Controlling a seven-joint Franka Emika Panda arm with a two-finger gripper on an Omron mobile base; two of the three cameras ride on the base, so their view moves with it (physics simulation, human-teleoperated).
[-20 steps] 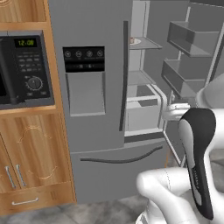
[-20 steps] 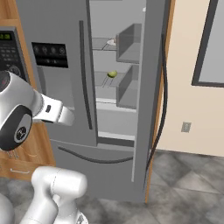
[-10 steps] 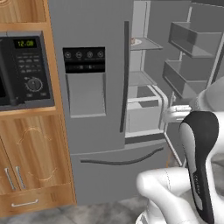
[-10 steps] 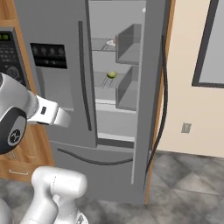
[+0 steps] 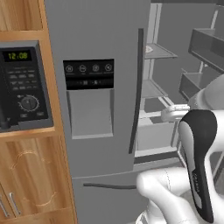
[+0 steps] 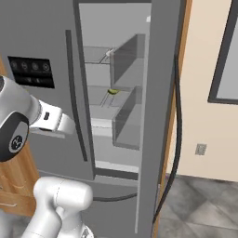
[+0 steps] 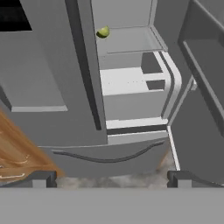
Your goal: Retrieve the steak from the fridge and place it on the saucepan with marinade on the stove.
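While the right door is standing wide open, I am looking at the fridge [image 5: 100, 35], a tall grey steel unit with a black dispenser panel [image 5: 89, 74] and a long vertical handle [image 5: 136, 89] on its closed left door. I am seeing pale shelves inside and a small yellow-green fruit [image 7: 103, 32] sitting on one shelf. I am holding the gripper [image 7: 111, 178] released, its fingertips [image 7: 43, 178] spread wide apart, well short of the fridge's interior and facing its lower compartment and bottom drawer [image 7: 109, 155]. A black microwave [image 5: 22, 83] is sitting in wooden cabinetry left of the fridge.
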